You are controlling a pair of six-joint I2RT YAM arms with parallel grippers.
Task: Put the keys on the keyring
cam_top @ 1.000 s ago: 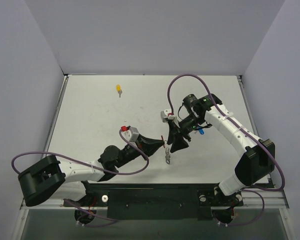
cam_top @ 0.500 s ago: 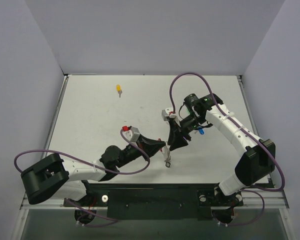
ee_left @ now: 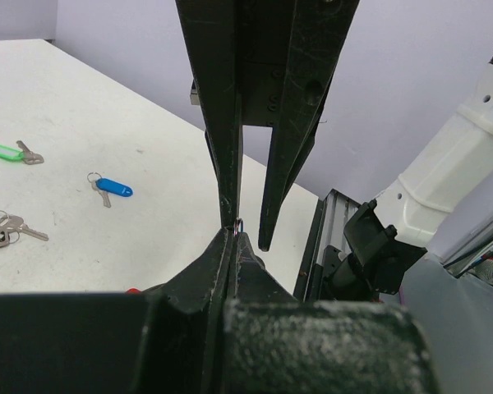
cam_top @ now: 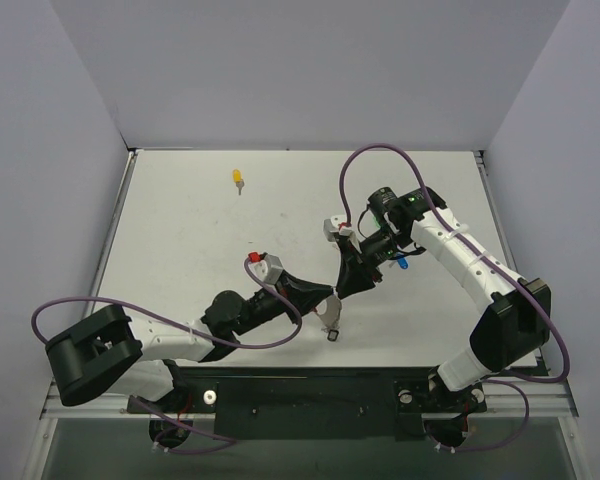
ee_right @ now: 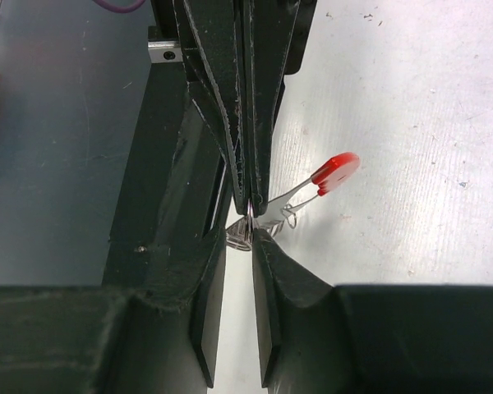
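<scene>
**The left fingers pinch the keyring above the surface**

Just ahead of the arm bases the two arms meet tip to tip, with the keyring (cam_top: 333, 318) hanging between them, lifted off the surface (cam_top: 180, 240).

The left fingers (ee_left: 201, 267) are pressed together with only a hairline slit between them. A small silver loop of the ring is nipped at their very tips.

The right fingers (ee_right: 283, 267) come in from the opposite side. They are drawn almost together and are closing on the thin silver wire, their tips still apart. From the left wrist a narrow gap shows between them.

In the right wrist view the ring's red piece (ee_right: 335, 173) sticks out to one side of the pinch, with silver wire curling beneath it.

The loose keys lie well apart from all this. The blue key (ee_left: 112, 187) is flat on the surface beside the right arm, and the green key (ee_left: 4, 152) lies a little beyond it. The yellow key (cam_top: 238, 178) sits far off near the back edge.
</scene>
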